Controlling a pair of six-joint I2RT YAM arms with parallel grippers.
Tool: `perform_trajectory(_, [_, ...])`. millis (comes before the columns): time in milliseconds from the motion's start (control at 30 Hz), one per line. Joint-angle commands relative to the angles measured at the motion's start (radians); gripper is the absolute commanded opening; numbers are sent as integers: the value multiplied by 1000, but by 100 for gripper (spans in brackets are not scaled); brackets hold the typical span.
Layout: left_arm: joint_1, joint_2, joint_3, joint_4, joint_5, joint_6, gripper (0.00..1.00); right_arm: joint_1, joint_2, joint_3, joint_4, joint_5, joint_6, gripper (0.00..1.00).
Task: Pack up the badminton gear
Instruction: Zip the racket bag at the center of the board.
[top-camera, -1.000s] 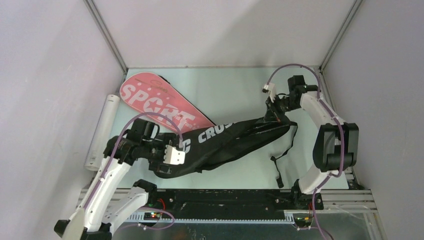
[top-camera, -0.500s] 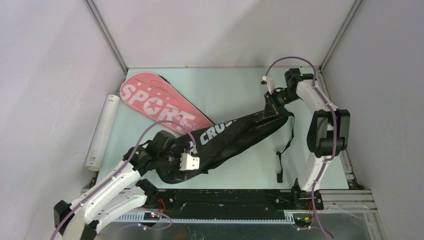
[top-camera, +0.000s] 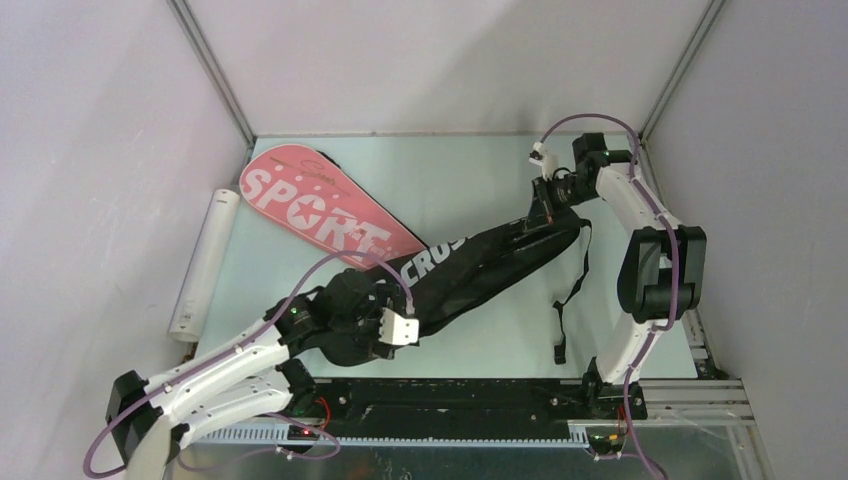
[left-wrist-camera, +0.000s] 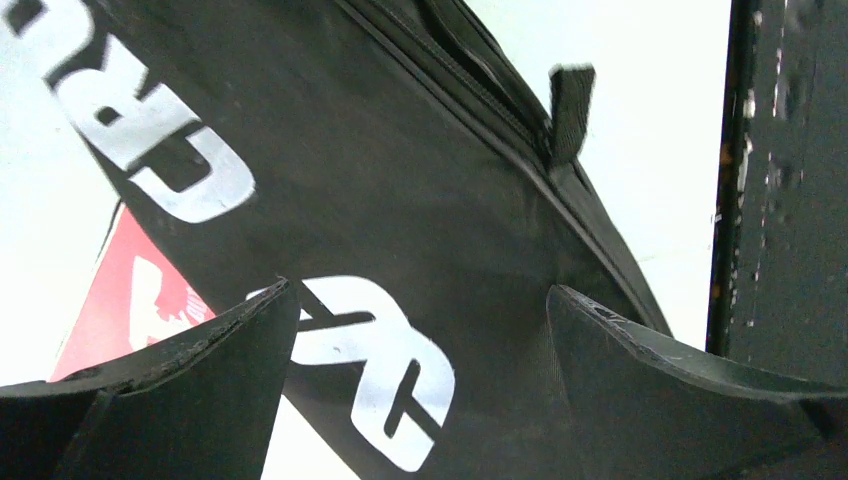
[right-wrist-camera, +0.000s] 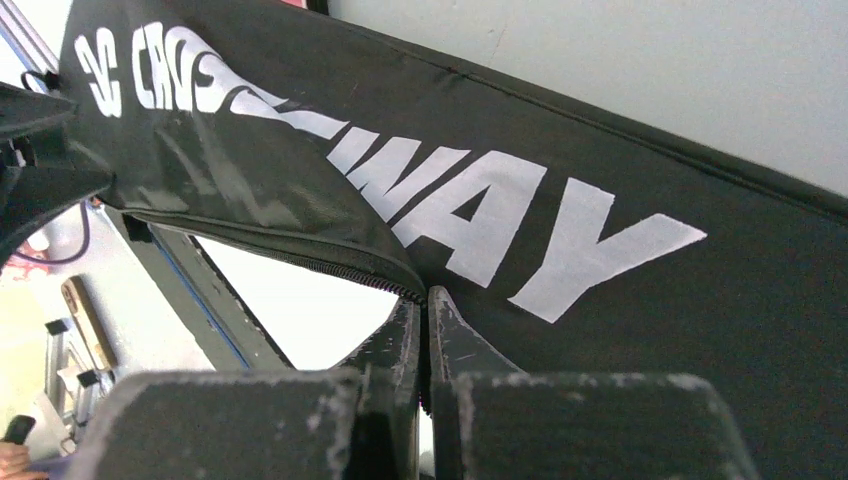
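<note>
The black "CROSSWAY" bag (top-camera: 470, 270) lies slantwise across the table, its narrow end at the far right. My right gripper (top-camera: 548, 213) is shut on the bag's zipper edge (right-wrist-camera: 380, 275) at that narrow end and holds it raised. My left gripper (top-camera: 378, 323) is open over the bag's wide end; the wrist view shows its fingertips (left-wrist-camera: 270, 305) apart with the black fabric (left-wrist-camera: 400, 200) between them. The pink "SPORT" bag (top-camera: 320, 205) lies at the back left, partly under the black bag. The long white tube (top-camera: 200, 265) lies along the left edge. No rackets or shuttlecocks show.
The black bag's strap (top-camera: 568, 300) trails loose on the table towards the front right. The black front rail (top-camera: 450, 395) runs along the near edge; it also shows in the left wrist view (left-wrist-camera: 780, 200). Walls close in the table on three sides.
My left arm has swung right and forward along the bag's wide end. The black bag has barely moved and its wide end has bunched. My right gripper has barely shifted, still shut.
</note>
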Motion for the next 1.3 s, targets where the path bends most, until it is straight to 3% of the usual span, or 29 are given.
perform_trajectory(0, [-7, -12, -22, -30, -25, 117, 100, -29, -12, 49, 28, 12, 92, 0])
perform_trajectory(267, [-18, -49, -16, 99, -78, 45, 100, -67, 41, 64, 101, 31, 274, 0])
perform_trajectory(400, [-48, -40, -46, 180, -57, 53, 100, -65, -21, -54, 255, 25, 396, 0])
perform_trajectory(600, [-55, 2, -75, 195, -2, 109, 100, -57, -57, -86, 263, 17, 401, 0])
perform_trajectory(700, [-92, 5, -57, 241, -66, 121, 100, -53, -35, -85, 282, 23, 425, 0])
perform_trajectory(867, [-179, 54, 20, 404, -136, -92, 100, -18, 1, -86, 297, 64, 447, 0])
perform_trajectory(1033, [-229, 207, 165, 293, -140, -214, 100, 9, -5, -88, 303, 76, 458, 0])
perform_trajectory(1167, [-284, 214, 85, 308, -226, -206, 100, 6, -13, -101, 322, 65, 461, 0])
perform_trajectory(1267, [-355, 194, 46, 254, -175, -233, 100, -9, -2, -103, 329, 53, 470, 0])
